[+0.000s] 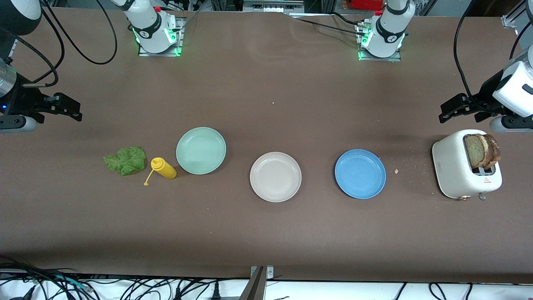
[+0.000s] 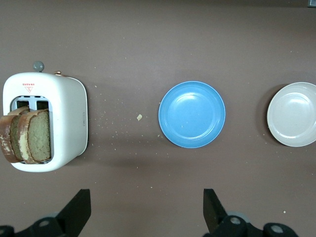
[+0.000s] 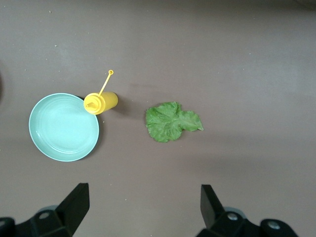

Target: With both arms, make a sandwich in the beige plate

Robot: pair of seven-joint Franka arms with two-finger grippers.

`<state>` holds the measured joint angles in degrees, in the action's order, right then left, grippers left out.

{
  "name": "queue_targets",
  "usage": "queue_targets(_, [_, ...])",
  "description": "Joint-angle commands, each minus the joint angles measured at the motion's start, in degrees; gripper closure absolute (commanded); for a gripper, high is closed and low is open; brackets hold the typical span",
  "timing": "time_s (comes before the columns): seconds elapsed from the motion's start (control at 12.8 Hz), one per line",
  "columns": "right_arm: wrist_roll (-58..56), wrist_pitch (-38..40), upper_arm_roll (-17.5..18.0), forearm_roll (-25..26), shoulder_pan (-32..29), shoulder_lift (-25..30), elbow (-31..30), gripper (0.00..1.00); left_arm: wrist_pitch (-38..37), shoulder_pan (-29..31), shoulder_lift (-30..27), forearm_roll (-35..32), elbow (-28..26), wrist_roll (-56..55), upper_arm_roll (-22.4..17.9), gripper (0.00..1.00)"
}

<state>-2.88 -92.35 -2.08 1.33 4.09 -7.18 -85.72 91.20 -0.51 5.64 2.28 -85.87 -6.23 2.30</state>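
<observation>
The beige plate point(image 1: 275, 176) lies bare in the middle of the table, also in the left wrist view point(image 2: 293, 114). Two bread slices point(image 1: 483, 150) stand in a white toaster point(image 1: 458, 171) at the left arm's end, also in the left wrist view point(image 2: 27, 136). A green lettuce leaf point(image 1: 125, 160) lies flat toward the right arm's end, also in the right wrist view point(image 3: 171, 121). My left gripper point(image 1: 444, 113) hangs open and empty above the table beside the toaster point(image 2: 147, 207). My right gripper point(image 1: 75, 111) hangs open and empty above the table beside the lettuce point(image 3: 144, 205).
A blue plate point(image 1: 360, 173) lies between the beige plate and the toaster. A pale mint-green plate point(image 1: 201, 150) and a yellow squeeze bottle point(image 1: 163, 168) on its side lie between the beige plate and the lettuce. Crumbs lie near the toaster.
</observation>
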Motion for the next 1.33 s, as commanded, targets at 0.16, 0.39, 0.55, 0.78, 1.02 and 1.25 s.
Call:
queue_targets(0.16, [0.25,-1.51,0.06,1.48,0.30,-0.38,0.64,0.00,-0.58,-0.11,0.69,-0.78,1.67,0.52,-0.19,0.00])
queue_targets(0.39, [0.25,-1.43,0.06,1.39,0.30,-0.38,0.64,0.00,-0.58,-0.11,0.69,-0.87,1.58,0.52,-0.28,0.00])
queue_targets(0.55, [0.25,-1.34,0.15,0.87,0.48,-0.20,0.64,0.00,-0.58,-0.11,0.69,-1.05,1.58,0.52,-0.28,0.00])
queue_targets(0.78, [0.25,-0.81,0.24,1.22,0.57,-0.11,0.64,0.00,-0.58,-0.19,0.69,-1.05,1.58,0.52,-0.28,0.00])
queue_targets(1.02, [0.34,-0.81,0.33,1.30,0.57,-0.20,0.64,0.00,-0.58,-0.19,0.60,-1.31,1.58,0.52,-0.19,0.00])
queue_targets(1.25, [0.33,-0.81,0.24,1.22,0.57,-0.20,0.64,0.00,-0.67,-0.11,0.52,-1.22,1.58,0.52,-0.19,0.00])
